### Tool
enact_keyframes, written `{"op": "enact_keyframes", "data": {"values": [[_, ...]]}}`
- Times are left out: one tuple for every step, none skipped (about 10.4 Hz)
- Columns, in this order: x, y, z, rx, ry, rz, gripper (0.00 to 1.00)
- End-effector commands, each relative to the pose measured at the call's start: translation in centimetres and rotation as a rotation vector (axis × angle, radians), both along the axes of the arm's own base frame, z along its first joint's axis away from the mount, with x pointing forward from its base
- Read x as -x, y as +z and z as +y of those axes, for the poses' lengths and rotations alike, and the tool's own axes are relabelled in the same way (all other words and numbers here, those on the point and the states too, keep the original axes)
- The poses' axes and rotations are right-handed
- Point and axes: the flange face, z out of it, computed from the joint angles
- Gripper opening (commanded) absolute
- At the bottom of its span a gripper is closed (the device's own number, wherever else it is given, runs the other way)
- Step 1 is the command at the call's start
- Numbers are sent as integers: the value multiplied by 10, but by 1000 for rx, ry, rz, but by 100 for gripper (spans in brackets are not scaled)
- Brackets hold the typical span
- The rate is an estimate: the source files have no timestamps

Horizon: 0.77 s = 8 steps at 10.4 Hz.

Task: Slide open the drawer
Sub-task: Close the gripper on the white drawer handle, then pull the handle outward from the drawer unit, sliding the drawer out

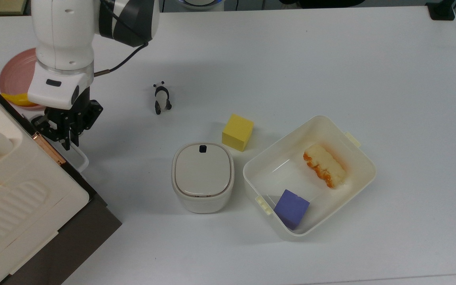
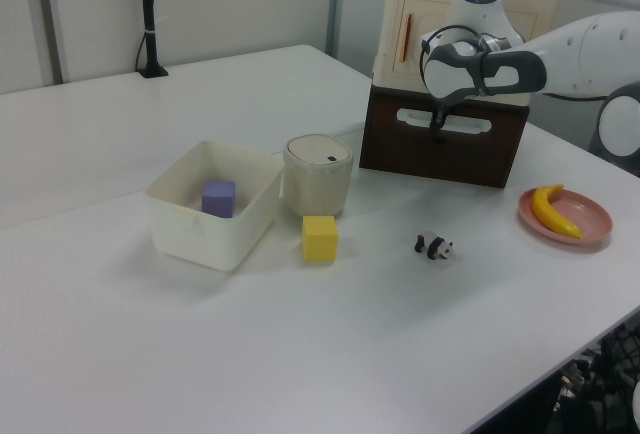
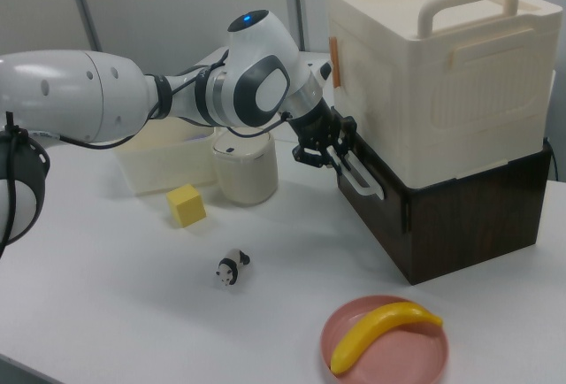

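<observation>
The gripper (image 1: 68,139) is pinching its black fingers together on the white loop handle (image 1: 78,156) of the drawer (image 3: 451,216) — the jaws are closed on the handle's middle in the top view. The handle is a thin, translucent rectangular loop standing out from the drawer's dark-brown wooden front. The drawer is sitting at the bottom of the stack, under the cream plastic case (image 3: 447,65), whose ribbed sides and arched carry handles are showing in the right view; the stack is occupying the top view's lower left corner.

The white arm (image 3: 133,101) is reaching in with smooth rounded shells and a dark joint band. Near the gripper, a pink round plate (image 3: 386,346) is carrying a curved yellow banana (image 3: 380,331). A small panda figure (image 1: 161,97) is lying on the white table (image 1: 291,59) — matte and flat. Farther out are standing a rounded lidded tub (image 1: 203,177), a yellow foam cube (image 1: 237,132) and an open cream box (image 1: 364,168) holding a purple cube (image 1: 291,208) and an orange-edged sponge piece (image 1: 324,165).
</observation>
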Motion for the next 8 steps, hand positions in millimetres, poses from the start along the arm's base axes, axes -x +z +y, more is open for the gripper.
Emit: {"op": "enact_keyframes", "data": {"values": [[24, 8, 18, 5, 15, 9, 13], [32, 10, 24, 3, 20, 16, 13], [38, 11, 36, 0, 34, 23, 13], [44, 13, 42, 0, 40, 28, 13], [50, 14, 50, -1, 51, 34, 13], [55, 16, 61, -2, 59, 36, 13], [59, 15, 65, -6, 53, 37, 13], [60, 20, 68, -8, 49, 30, 13]]}}
